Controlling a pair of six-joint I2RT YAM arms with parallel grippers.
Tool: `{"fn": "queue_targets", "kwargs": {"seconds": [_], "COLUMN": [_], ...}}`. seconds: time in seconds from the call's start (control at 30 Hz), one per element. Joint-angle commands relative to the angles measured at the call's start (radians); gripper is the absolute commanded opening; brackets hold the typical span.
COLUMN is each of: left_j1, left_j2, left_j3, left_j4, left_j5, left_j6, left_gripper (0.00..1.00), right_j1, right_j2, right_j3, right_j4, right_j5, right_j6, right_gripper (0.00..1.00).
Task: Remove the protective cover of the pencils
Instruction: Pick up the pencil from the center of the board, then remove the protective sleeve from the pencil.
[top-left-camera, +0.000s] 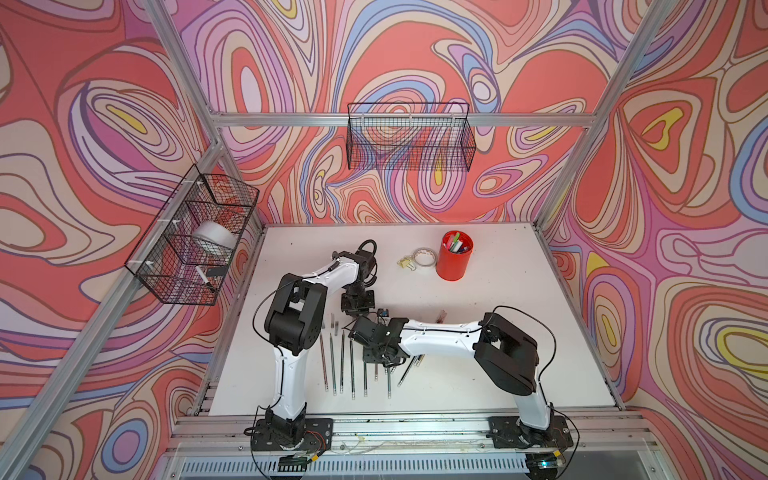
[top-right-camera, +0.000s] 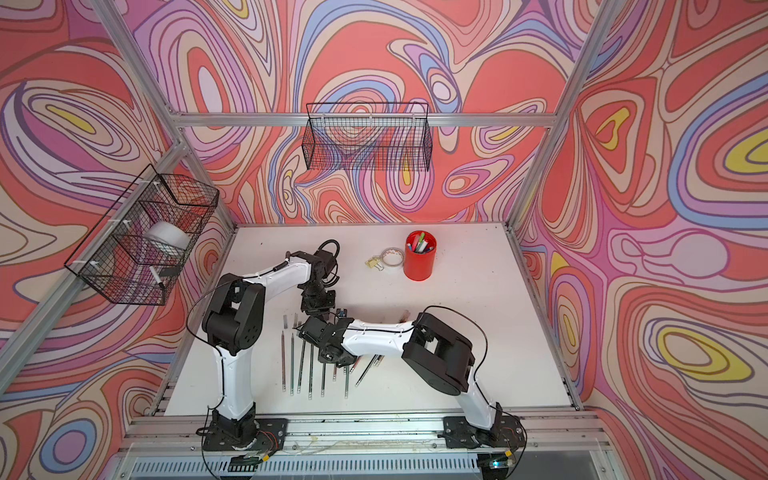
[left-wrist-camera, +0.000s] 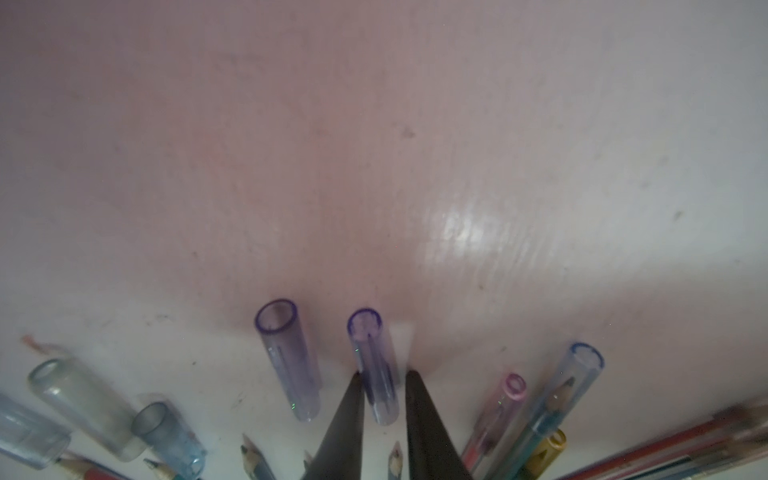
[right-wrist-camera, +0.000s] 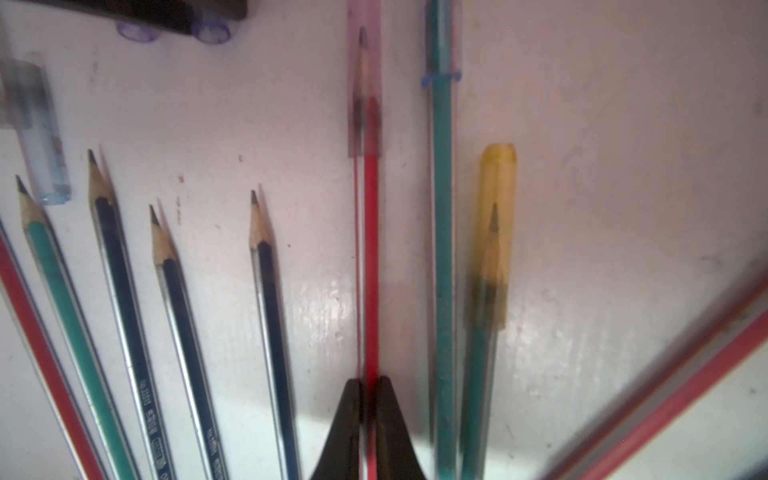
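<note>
Right fingers (right-wrist-camera: 347, 419) pinched shut on red pencil (right-wrist-camera: 371, 257), pink cover (right-wrist-camera: 365, 62) over its tip. Left fingers (left-wrist-camera: 343, 419) narrow, flanking clear purple-rimmed cover (left-wrist-camera: 374, 361) (we cannot tell whether it is gripped). Pencils (top-left-camera: 342, 368) fanned on white surface (top-left-camera: 468, 293) near front edge, between arm bases; we see several bare tips.

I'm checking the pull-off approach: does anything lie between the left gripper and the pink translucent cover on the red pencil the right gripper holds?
Yes. A clear purple-rimmed plastic cap lies between the fingers of the left gripper, so the jaws are occupied. From there to the pink translucent cover, only bare white table shows.
</note>
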Motion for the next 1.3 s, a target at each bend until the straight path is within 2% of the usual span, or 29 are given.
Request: {"fn": "queue_targets", "kwargs": {"seconds": [0.0, 0.57, 0.87, 1.07, 1.27], "left_j1": [-0.006, -0.007, -0.007, 0.005, 0.011], "left_j2": [-0.007, -0.143, -0.242, -0.333, -0.429], "left_j3": [0.018, 0.006, -0.004, -0.046, -0.104], "left_j4": [-0.032, 0.006, 0.043, 0.113, 0.167], "left_j5": [-0.018, -0.029, -0.024, 0.032, 0.106], "left_j6": [0.003, 0.013, 0.025, 0.023, -0.006], "left_gripper": [0.28, 0.37, 0.40, 0.43, 0.49], "right_j1": [-0.005, -0.005, -0.005, -0.005, -0.005], "right_j2": [-0.043, -0.156, -0.276, -0.379, -0.419], "right_j3": [-0.028, -0.136, -0.262, -0.365, -0.403], "right_j4": [0.020, 0.145, 0.320, 0.476, 0.522], "right_j5": [-0.001, 0.001, -0.021, -0.044, -0.049], "right_j6": [-0.013, -0.059, -0.107, -0.148, -0.151], "right_gripper": [0.04, 0.03, 0.03, 0.03, 0.03]}}
